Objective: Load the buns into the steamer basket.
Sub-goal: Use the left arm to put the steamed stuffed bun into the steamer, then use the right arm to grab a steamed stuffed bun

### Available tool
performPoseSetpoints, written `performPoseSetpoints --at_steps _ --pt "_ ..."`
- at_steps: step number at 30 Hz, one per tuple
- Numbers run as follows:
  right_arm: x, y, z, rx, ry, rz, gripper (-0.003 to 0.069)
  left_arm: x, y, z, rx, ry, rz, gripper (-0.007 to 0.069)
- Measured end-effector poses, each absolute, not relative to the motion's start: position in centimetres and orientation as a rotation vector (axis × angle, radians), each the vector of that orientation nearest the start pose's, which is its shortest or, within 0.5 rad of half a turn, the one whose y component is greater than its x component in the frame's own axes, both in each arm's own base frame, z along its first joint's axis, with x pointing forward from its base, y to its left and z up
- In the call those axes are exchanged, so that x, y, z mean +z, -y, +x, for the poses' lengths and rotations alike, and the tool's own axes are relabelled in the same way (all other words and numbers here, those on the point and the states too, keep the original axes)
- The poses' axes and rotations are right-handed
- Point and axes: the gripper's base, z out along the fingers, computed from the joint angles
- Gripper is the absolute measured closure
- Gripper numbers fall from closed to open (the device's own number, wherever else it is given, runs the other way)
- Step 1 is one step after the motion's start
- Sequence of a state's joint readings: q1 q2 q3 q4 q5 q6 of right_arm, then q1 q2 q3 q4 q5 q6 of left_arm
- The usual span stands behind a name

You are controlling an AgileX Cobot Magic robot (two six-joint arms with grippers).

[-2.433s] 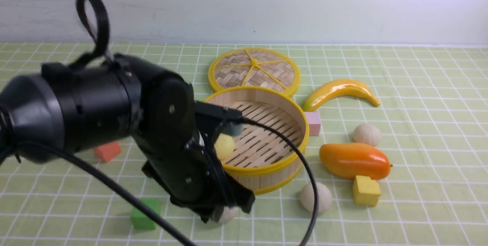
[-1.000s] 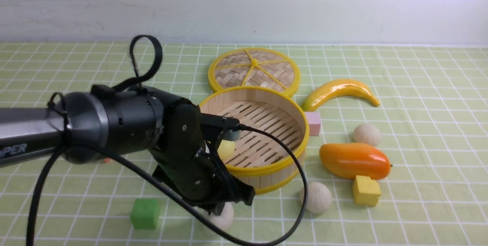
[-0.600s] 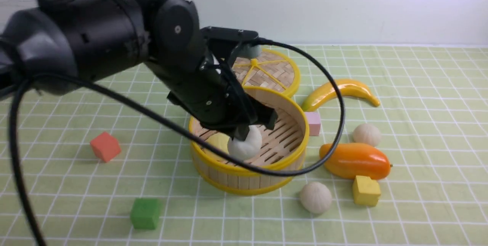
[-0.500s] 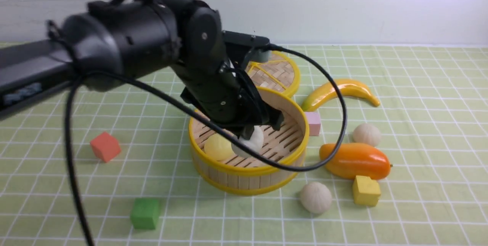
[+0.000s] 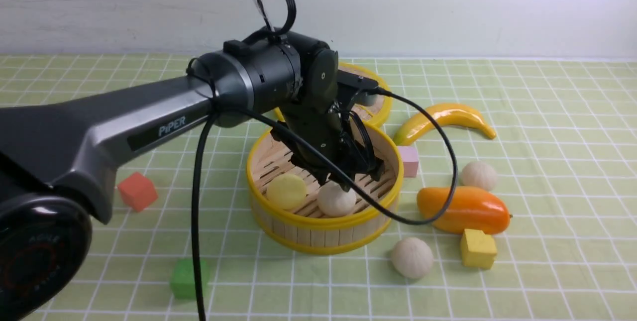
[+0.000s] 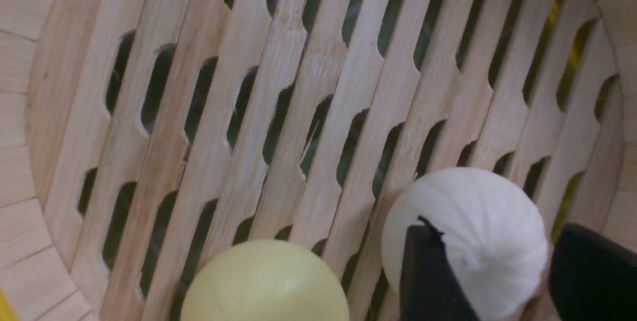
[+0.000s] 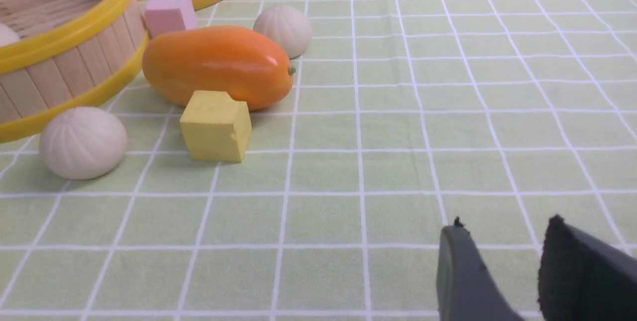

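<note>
the left pincer [image 6: 492,234] is reaching down inside the steamer basket [image 5: 318,236], its jaws standing parted and gripping nothing. an off-white pleated bun [image 5: 337,199] is lying on the basket's slatted floor right under the fingertips, near the basket's front wall. one finger [image 6: 428,276] is showing in front of the bun rather than pressing its side. the pale yellow bun [image 5: 286,191] is sitting on the same floor, just beside the white one, toward the basket's left wall.

two more off-white buns are waiting outside on the green checked counter [image 5: 547,137]: one [image 5: 411,258] close to the basket's near right side, the other [image 5: 478,175] farther off to the basket's right, beyond the orange mango [image 5: 463,209]. a pink cube [image 5: 409,160] is sitting against the basket's right wall. the woven lid [image 5: 378,107] is lying behind the basket, partly hidden by the left arm.

the right pincer [image 7: 505,224] is hanging low over bare counter well to the right of the basket, jaws apart with nothing between them.
</note>
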State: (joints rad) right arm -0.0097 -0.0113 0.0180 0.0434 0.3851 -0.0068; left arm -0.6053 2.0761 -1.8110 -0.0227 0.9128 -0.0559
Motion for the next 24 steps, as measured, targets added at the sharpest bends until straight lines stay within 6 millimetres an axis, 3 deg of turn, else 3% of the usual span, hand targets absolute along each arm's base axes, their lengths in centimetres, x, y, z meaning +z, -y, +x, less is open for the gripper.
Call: performPoseSetpoints --at_steps 1,3,4,5,6,7,8,10,12,13,15,16,18,24 --pt "17.3 -0.1 5.2 0.032 -1.875 0.029 0.042 25.5 26.3 37.7 -0.245 -2.587 0.714 0.0239" --pt "17.3 -0.1 5.2 0.032 -1.875 0.029 0.042 28.8 25.6 36.4 -0.281 -2.558 0.7 0.0232" --pt "17.3 -0.1 5.2 0.032 -1.875 0.029 0.042 29.2 25.5 36.3 -0.284 -2.549 0.698 0.0232" --pt "17.3 -0.1 5.2 0.032 -1.875 0.029 0.042 32.8 24.6 34.7 -0.337 -2.495 0.677 0.0297" --pt "17.3 -0.1 5.2 0.032 -1.875 0.029 0.042 33.2 24.5 34.5 -0.343 -2.489 0.674 0.0307" --pt "17.3 -0.1 5.2 0.032 -1.875 0.029 0.042 36.3 23.4 32.6 -0.396 -2.415 0.652 0.0395" --pt "17.3 -0.1 5.2 0.032 -1.875 0.029 0.042 38.0 22.5 31.2 -0.428 -2.369 0.641 0.0468" --pt "17.3 -0.1 5.2 0.032 -1.875 0.029 0.042 39.7 21.5 29.4 -0.468 -2.309 0.629 0.0571" --pt "17.3 -0.1 5.2 0.032 -1.875 0.029 0.042 41.4 18.9 25.2 -0.534 -2.208 0.61 0.0638" --pt "17.3 -0.1 5.2 0.032 -1.875 0.029 0.042 41.5 18.7 25.0 -0.541 -2.191 0.603 0.0638" --pt "17.3 -0.1 5.2 0.032 -1.875 0.029 0.042 40.8 16.2 21.3 -0.581 -2.102 0.567 0.0638" --pt "17.3 -0.1 5.2 0.032 -1.875 0.029 0.042 40.6 15.8 20.7 -0.593 -2.086 0.556 0.0638" --pt "17.3 -0.1 5.2 0.032 -1.875 0.029 0.042 37.9 12.9 16.7 -0.66 -1.976 0.459 0.0638" --pt "17.3 -0.1 5.2 0.032 -1.875 0.029 0.042 31.8 7.8 10.4 -0.729 -1.771 0.29 0.0638"
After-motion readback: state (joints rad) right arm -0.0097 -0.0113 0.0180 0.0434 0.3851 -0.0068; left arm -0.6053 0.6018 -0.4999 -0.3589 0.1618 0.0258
